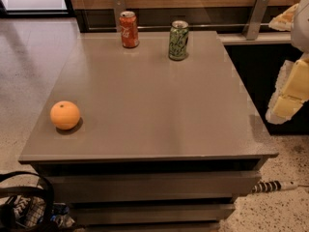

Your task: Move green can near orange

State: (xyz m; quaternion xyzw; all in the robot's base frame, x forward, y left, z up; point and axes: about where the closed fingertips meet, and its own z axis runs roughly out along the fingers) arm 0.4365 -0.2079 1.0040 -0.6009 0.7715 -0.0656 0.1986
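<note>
The green can (178, 40) stands upright near the far edge of the grey table (154, 105), right of centre. The orange (65, 115) rests near the table's front left corner, far from the can. My gripper (291, 92) hangs at the right edge of the view, beyond the table's right side and well clear of both the can and the orange. It holds nothing that I can see.
A red cola can (129, 29) stands upright at the far edge, left of the green can. A wall with metal brackets (257, 15) runs behind the table. A black bag strap (29, 197) lies on the floor at the front left. A striped cable (270, 186) lies at the front right.
</note>
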